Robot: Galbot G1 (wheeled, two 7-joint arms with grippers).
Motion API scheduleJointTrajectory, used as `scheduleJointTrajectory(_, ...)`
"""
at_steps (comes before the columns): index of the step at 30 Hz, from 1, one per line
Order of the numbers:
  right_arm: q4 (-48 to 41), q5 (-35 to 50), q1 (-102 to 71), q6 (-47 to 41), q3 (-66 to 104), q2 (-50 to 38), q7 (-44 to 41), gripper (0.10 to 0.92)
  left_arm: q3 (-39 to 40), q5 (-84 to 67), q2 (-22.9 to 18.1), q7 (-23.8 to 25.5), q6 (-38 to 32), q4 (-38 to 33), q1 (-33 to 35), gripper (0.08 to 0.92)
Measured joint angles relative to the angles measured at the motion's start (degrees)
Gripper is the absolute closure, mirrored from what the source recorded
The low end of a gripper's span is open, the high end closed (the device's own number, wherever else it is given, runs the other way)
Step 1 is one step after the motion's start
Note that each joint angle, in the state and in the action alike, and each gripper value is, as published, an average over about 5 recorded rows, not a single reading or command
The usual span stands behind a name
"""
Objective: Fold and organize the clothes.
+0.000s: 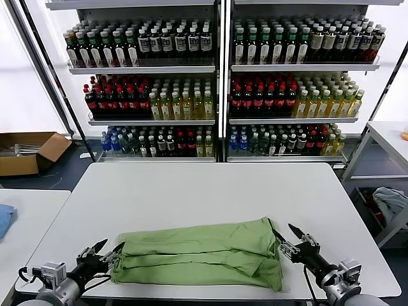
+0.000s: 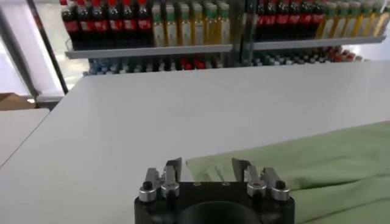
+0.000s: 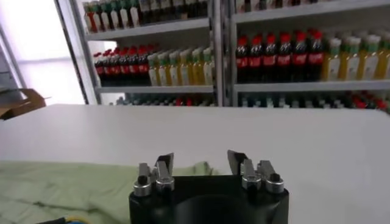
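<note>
A light green shirt [image 1: 201, 253] lies folded into a long band across the near part of the white table [image 1: 204, 188], plain side up; no collar or logo shows. My left gripper [image 1: 110, 248] is open at the band's left end, its jaws raised clear of the cloth. My right gripper [image 1: 286, 233] is open at the band's right end, just off the cloth's far right corner [image 3: 201, 167]. Neither holds cloth. The shirt also shows in the left wrist view [image 2: 317, 158] and the right wrist view [image 3: 67, 185].
Shelves of bottles [image 1: 217, 83] stand behind the table. A cardboard box [image 1: 29, 152] sits on the floor at the left. A second table [image 1: 25, 213] with blue cloth [image 1: 4, 218] is at the left. A side table [image 1: 389, 140] and bundled cloth [image 1: 390, 203] are at the right.
</note>
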Motion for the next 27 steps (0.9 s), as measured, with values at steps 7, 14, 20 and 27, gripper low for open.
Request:
scheduleJointTrajectory(7,0.14,-0.26,-1.4,2.85,2.49,0.62,-0.44,0.209,1.54,-1.75,-3.93,-5.59,-0.99,-0.55,0.64,0.218)
scheduleJointTrajectory(14,0.18,-0.15,-2.01,4.25,3.87,0.55,-0.69,0.203,5.51,-0.61,-8.28,-11.09,-1.84,0.24,-0.12,0.177)
scheduleJointTrajectory(20,0.02,0.23,-2.14,4.88,4.39,0.42,-0.77,0.203,8.59,1.17,-11.13,-14.29,-2.42,1.66,-1.18,0.242)
scheduleJointTrajectory(27,-0.39,0.58,-1.63,5.14,4.45,0.28,-0.75,0.203,11.22,3.27,-13.32,-16.09,-3.03,2.46,-1.44,0.441)
